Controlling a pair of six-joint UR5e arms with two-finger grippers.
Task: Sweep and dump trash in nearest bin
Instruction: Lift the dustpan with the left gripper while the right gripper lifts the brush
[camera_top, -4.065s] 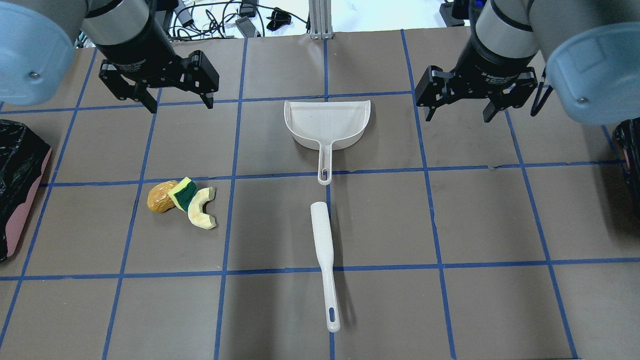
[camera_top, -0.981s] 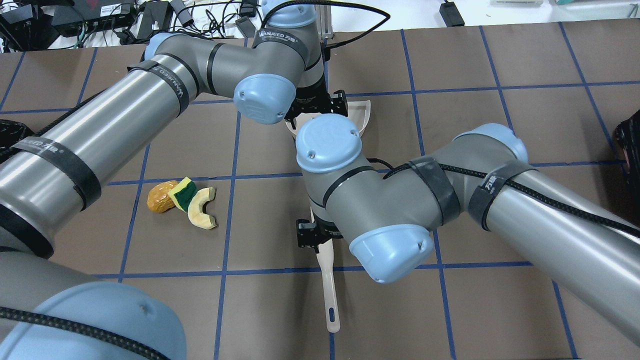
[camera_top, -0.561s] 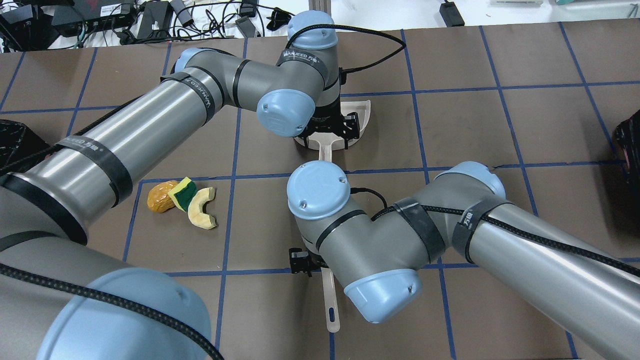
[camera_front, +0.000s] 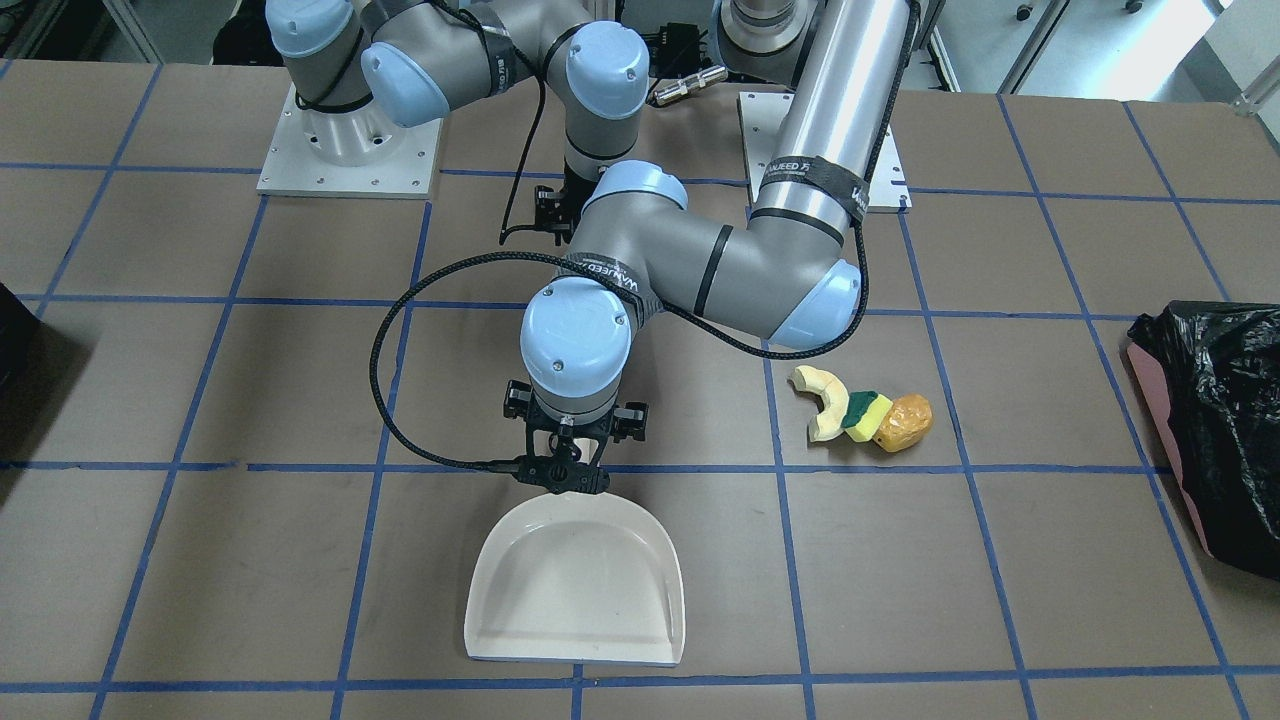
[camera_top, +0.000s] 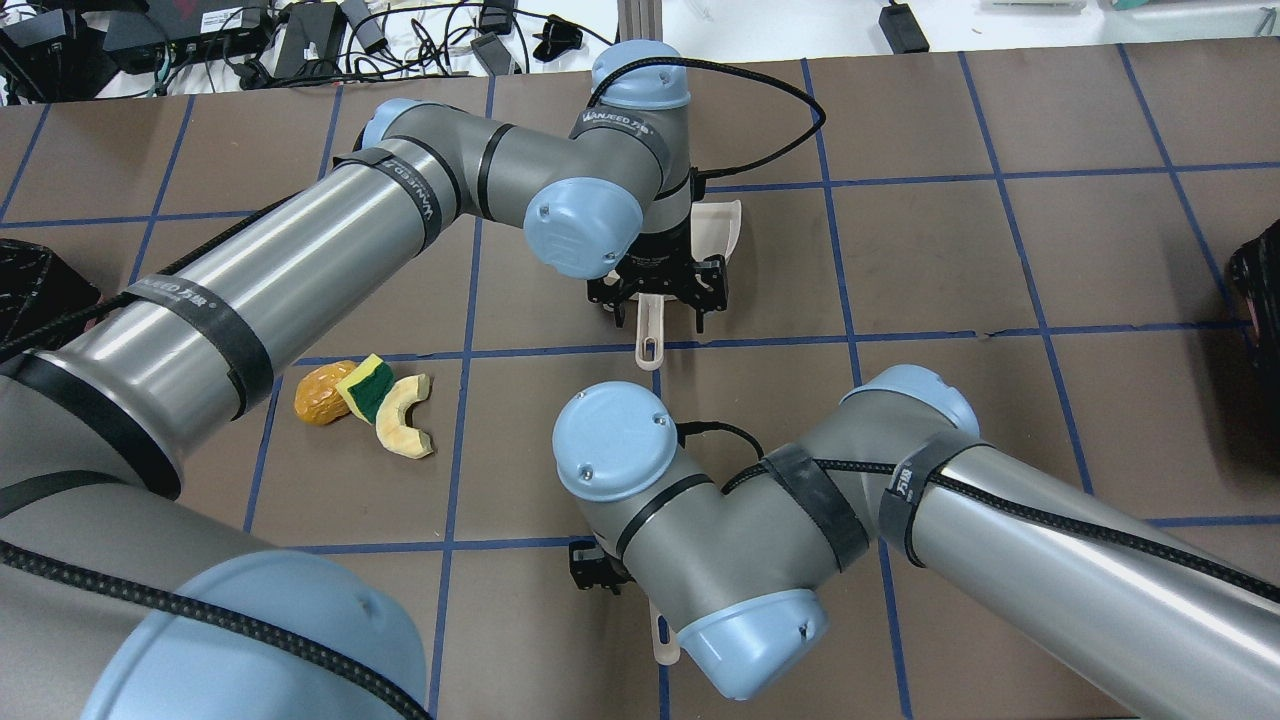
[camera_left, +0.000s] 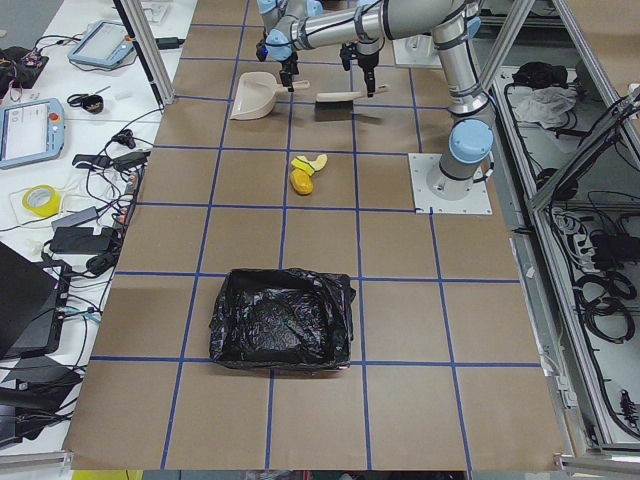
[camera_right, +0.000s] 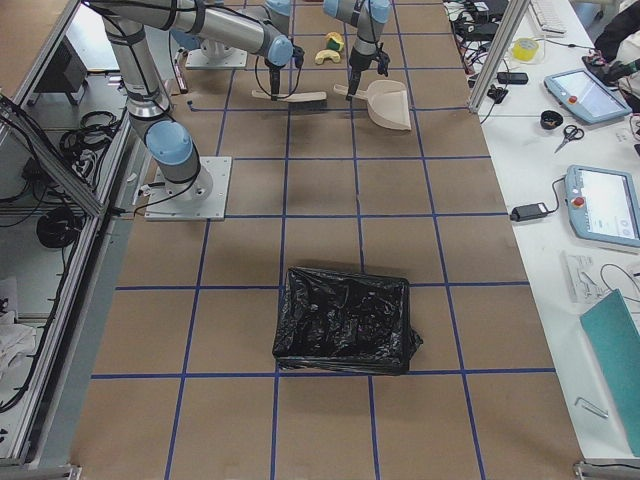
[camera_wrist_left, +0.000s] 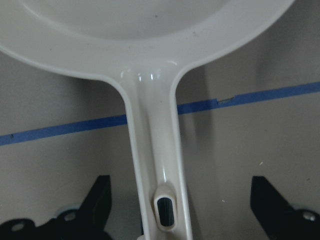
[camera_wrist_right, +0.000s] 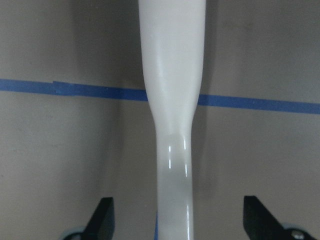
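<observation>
A: How do the two hands stand?
B: The left gripper is spread wide and holds nothing. Its fingers straddle the handle of the dustpan without touching it. In the wrist view the handle runs from 12 to 6 o'clock, with the pan at 12.
A: And the other one?
B: The right gripper is just as wide and empty, with one finger on each side of the brush, clear of it.
A: Where is the trash?
B: In the overhead view the trash lies at 8 o'clock from the left gripper, well apart. The bin sits at the 9 o'clock edge.
</observation>
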